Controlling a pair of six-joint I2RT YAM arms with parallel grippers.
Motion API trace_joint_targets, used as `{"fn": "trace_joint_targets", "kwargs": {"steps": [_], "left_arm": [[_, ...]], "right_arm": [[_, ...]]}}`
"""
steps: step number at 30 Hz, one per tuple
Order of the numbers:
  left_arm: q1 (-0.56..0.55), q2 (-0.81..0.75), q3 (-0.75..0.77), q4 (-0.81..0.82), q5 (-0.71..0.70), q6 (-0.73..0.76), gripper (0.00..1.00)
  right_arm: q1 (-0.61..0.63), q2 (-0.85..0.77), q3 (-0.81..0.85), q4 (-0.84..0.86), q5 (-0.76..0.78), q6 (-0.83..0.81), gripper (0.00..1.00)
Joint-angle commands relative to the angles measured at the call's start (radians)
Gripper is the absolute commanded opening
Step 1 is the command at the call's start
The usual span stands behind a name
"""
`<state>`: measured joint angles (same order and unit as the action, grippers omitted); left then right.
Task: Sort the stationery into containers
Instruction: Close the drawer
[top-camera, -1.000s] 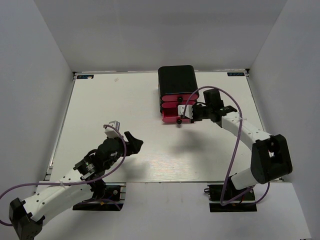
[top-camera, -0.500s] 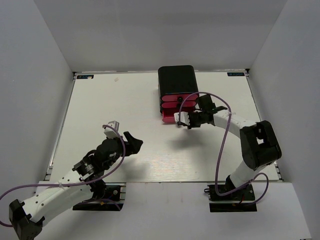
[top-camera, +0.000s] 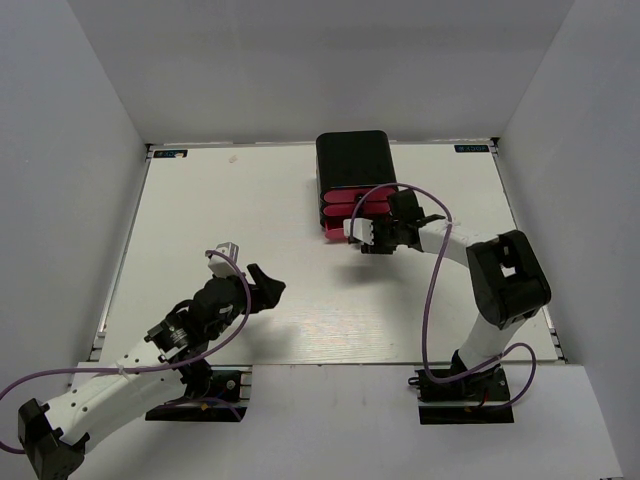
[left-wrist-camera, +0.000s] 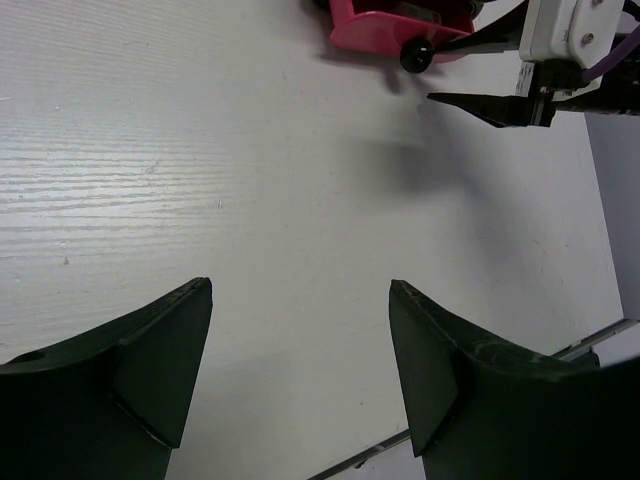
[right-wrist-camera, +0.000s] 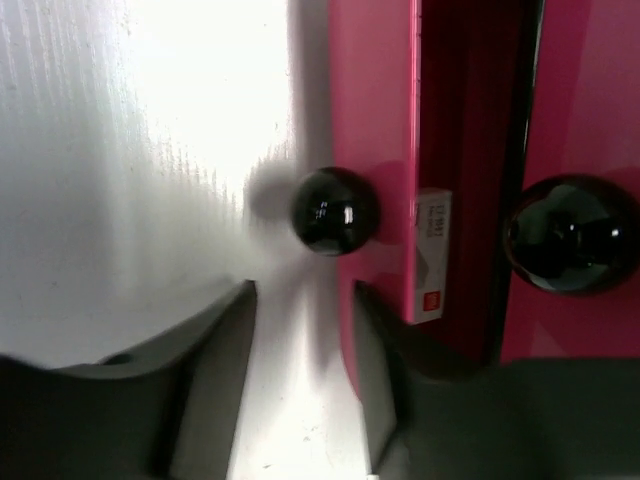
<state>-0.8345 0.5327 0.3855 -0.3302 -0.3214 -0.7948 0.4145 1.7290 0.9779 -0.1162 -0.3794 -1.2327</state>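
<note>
Eraser (right-wrist-camera: 432, 255) lies in the pulled-out pink drawer (right-wrist-camera: 370, 120); your R hand (right-wrist-camera: 302, 300), spread and empty, sits just off its knob (right-wrist-camera: 335, 211), prob. to push it closed. L hand (left-wrist-camera: 300, 370) spread too, parked over surface (left-wrist-camera: 200, 180).

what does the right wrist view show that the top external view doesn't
Only the right wrist view: a small white eraser lying inside a partly open pink drawer, and two round black knobs shown clearly, one just beyond the open fingertips of the right end effector. Only the top external view: the black cabinet and the left end effector, open, empty and well away from the drawers. Both: the pink drawers, with the right end effector at their front.
</note>
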Motion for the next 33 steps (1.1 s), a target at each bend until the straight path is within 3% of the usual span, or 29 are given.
{"fn": "trace_joint_targets", "kwargs": {"steps": [1,8,18,24,30,33], "left_arm": [[-0.002,-0.008,0.003,-0.012,-0.001,-0.004,0.81],[-0.002,-0.008,0.003,-0.023,-0.001,-0.004,0.81],[-0.002,-0.008,0.012,-0.033,-0.01,-0.014,0.81],[-0.002,-0.008,0.012,-0.033,-0.01,-0.014,0.81],[-0.002,-0.008,0.012,-0.033,-0.01,-0.014,0.81],[-0.002,-0.008,0.012,-0.024,-0.01,0.006,0.81]], "right_arm": [[0.003,0.015,0.027,0.067,0.016,0.009,0.51],[0.003,0.043,0.057,0.062,0.014,0.012,0.9],[0.004,0.058,0.073,0.079,0.022,0.024,0.9],[0.001,-0.017,-0.005,0.069,0.005,0.015,0.9],[-0.002,-0.242,-0.151,0.013,-0.058,0.076,0.9],[-0.002,-0.385,-0.212,0.027,-0.082,0.293,0.9]]}}
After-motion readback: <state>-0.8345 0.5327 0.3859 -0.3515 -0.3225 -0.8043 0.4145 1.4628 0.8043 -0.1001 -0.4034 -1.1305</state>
